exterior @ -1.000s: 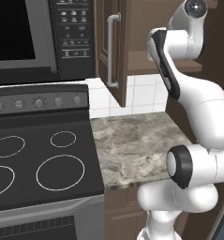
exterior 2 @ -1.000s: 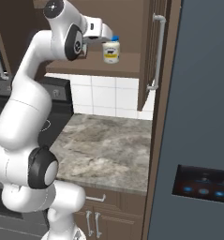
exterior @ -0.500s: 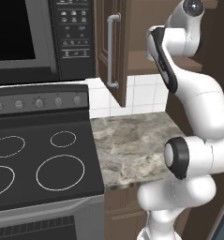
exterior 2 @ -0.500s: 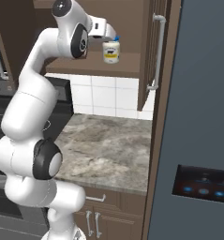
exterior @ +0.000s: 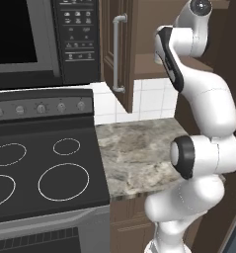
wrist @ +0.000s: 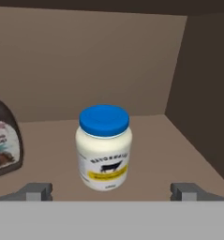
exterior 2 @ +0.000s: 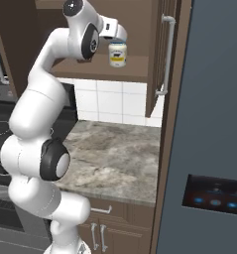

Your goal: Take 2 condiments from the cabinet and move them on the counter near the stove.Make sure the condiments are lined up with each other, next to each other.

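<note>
Black glass of the stove [exterior: 40,173] is seen at the left of the left base view, with white burner rings on top and a grey knob panel [exterior: 40,107] behind. A black microwave [exterior: 38,39] is mounted above it. Just right of the stove, the marbled desk [exterior: 139,153] is seen, backed by white wall tile [exterior: 151,101]. Above the desk, the dark brown cabinet [exterior: 144,64] is open, its door [exterior: 120,49] swung out with the silver bar handle facing the camera. The white arm [exterior: 203,113] rises at the right and reaches up to shelf level.

In the right base view, the arm's hand is held at the cabinet shelf [exterior 2: 115,74], and the white jar [exterior 2: 118,53] with blue lid stands upright on that shelf just in front of the hand. A grey appliance front [exterior 2: 214,124] occupies the right side.

In the hand view, the dark brown bottle [wrist: 3,140] is recorded at the far left on the shelf, partly cut off by the frame edge. The jar is centred, upright, standing apart from the bottle. The claw [wrist: 111,191] is spread wide, one fingertip [wrist: 36,191] left of the jar and the other on the right, neither touching it. Both condiments are in the cabinet.
</note>
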Motion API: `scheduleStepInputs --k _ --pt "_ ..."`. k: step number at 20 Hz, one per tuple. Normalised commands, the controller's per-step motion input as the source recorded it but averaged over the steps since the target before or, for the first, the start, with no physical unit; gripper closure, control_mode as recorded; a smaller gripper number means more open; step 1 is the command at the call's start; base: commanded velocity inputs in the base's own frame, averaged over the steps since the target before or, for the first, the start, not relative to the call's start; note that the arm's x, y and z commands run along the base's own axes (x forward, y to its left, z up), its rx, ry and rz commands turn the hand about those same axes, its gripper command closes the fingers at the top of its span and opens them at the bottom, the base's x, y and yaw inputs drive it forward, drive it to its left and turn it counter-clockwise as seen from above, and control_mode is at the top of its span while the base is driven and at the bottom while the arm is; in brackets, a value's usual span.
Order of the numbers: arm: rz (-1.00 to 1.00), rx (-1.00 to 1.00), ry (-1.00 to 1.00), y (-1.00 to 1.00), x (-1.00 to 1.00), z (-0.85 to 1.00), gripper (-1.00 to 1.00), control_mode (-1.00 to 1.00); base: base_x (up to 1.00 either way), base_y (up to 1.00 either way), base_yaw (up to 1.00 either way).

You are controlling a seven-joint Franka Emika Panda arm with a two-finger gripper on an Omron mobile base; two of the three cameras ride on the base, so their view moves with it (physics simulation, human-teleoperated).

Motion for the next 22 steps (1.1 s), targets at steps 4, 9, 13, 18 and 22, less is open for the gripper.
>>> scheduleStepInputs --k 4,9,13,18,22 --pt "-0.04 0.0 0.0 -0.11 0.17 0.0 -1.0 -1.0 0.0 0.0 0.0" --pt "-0.02 0.0 0.0 0.0 0.11 -0.03 -1.0 -1.0 0.0 0.0 0.0" --pt "0.0 0.02 0.0 0.0 0.03 -0.05 -1.0 -1.0 0.0 0.0 0.0" --pt "0.0 0.01 0.0 0.0 0.01 -0.11 -1.0 -1.0 0.0 0.0 0.0" --pt "0.0 0.0 0.0 0.0 0.13 -0.07 -1.0 -1.0 0.0 0.0 0.0"
